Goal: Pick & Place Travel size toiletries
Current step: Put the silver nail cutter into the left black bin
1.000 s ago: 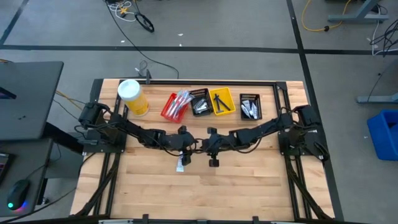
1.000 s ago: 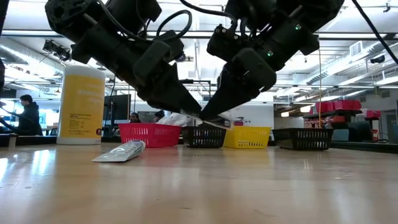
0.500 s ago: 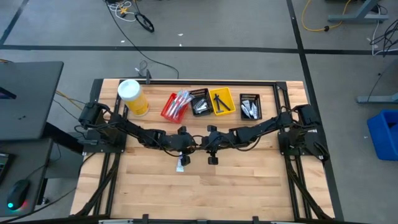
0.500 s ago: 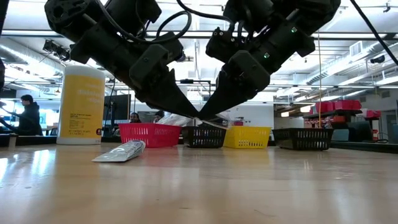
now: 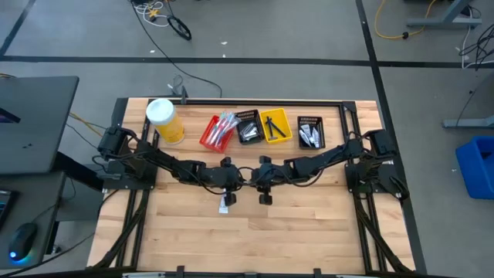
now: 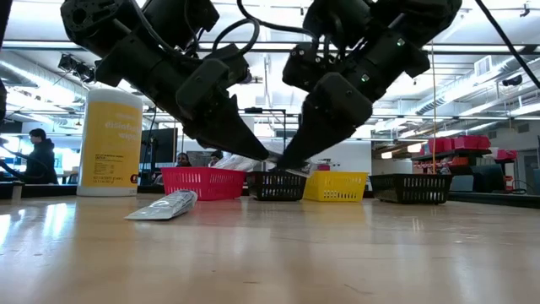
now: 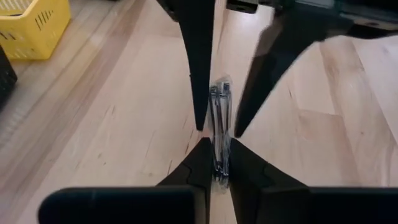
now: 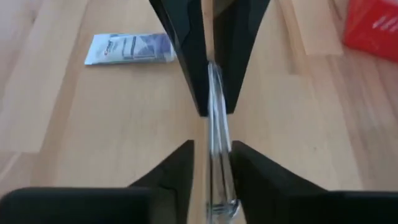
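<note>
A metal nail clipper in clear wrapping (image 7: 219, 106) hangs above the middle of the table between my two grippers, which meet tip to tip. My left gripper (image 7: 217, 146) is shut on one end of it. My right gripper (image 8: 212, 146) stands open, a finger on either side of the nail clipper's other end (image 8: 217, 134). In the high view the left gripper (image 5: 241, 179) and the right gripper (image 5: 253, 179) face each other. A white-and-blue tube (image 6: 164, 205) lies flat on the table near the left gripper. My left gripper pinches the nail clipper's end (image 7: 217, 163) between its two fingers. The fingers slant down from the table's left and lie along the nail clipper. It is lifted clear of the table and reaches on between my right gripper's fingers. My right gripper: I cannot tell whether either finger touches the toothbrush.
Along the far edge stand a red bin (image 5: 218, 131), a black bin (image 5: 248, 127), a yellow bin (image 5: 275, 126) and another black bin (image 5: 310, 132), with small items in them. A big yellow canister (image 5: 164, 120) stands at the far left. Bare wood lies toward the near edge.
In the low view the two grippers' tips have drawn together above the table's middle, with the nail clipper between them. The tube has stayed where it lay.
</note>
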`<state>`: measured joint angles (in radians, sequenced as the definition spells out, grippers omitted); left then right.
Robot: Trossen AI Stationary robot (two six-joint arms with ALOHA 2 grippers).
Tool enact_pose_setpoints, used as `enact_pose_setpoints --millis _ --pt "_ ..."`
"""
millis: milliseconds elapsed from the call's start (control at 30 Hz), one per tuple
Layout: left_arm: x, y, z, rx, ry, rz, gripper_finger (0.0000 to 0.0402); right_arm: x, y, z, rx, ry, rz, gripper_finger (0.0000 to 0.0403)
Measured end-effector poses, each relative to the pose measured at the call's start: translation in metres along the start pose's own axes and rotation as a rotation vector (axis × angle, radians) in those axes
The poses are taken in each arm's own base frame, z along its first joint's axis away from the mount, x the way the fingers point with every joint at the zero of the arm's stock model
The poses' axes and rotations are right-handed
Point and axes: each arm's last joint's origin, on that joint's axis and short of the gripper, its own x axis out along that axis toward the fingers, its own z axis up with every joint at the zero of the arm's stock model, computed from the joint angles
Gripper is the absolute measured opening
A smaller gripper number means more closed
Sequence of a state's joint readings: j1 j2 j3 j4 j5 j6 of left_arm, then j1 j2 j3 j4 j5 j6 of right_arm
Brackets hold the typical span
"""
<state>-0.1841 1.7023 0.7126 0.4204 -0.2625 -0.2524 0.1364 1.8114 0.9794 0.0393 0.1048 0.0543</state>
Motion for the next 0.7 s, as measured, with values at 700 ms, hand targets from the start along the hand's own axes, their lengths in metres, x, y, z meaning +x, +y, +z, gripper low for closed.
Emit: enact_pose_setpoints --millis 700 --pt "0.014 0.080 0.076 0.006 0.025 0.368 0.0036 -0.119 -0.020 -0.007 0.139 0.253 -0.285 0.0257"
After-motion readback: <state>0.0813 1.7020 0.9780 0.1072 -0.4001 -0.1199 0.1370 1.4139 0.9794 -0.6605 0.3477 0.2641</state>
